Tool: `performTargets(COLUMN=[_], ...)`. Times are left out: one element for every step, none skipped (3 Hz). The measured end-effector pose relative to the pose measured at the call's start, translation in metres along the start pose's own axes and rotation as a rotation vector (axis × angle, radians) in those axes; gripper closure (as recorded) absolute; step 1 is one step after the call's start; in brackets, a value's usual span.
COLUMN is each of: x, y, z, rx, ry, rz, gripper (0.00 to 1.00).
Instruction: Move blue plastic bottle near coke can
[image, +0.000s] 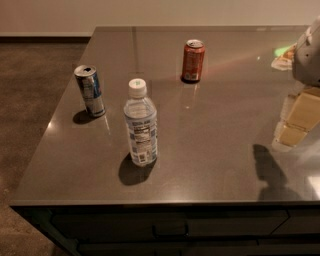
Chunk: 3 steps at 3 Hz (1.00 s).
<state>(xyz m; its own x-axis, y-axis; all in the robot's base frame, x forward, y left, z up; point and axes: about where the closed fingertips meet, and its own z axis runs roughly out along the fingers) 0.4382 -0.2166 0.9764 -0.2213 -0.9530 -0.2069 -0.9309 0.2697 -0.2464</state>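
Observation:
The blue plastic bottle is a clear bottle with a white cap and a pale printed label. It stands upright on the dark table, front centre-left. The coke can, red-orange with a silver top, stands upright farther back, to the right of the bottle and well apart from it. My gripper hangs at the right edge of the view above the table, far to the right of the bottle and holding nothing that I can see. Its shadow falls on the table below it.
A slim blue-and-silver can stands upright left of the bottle, near the table's left edge. The table ends in a front edge close below the bottle. Something green lies at the far right back. Carpet floor lies to the left.

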Motion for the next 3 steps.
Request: performTargets(x=[0.0, -0.012, -0.043], y=[0.0, 0.002, 0.01], z=[0.0, 0.002, 0.013], rx=[0.0, 0.008, -0.013], ry=[0.0, -0.037, -0.113], rz=[0.0, -0.023, -0.052], gripper=[0.0, 0.0, 0.0])
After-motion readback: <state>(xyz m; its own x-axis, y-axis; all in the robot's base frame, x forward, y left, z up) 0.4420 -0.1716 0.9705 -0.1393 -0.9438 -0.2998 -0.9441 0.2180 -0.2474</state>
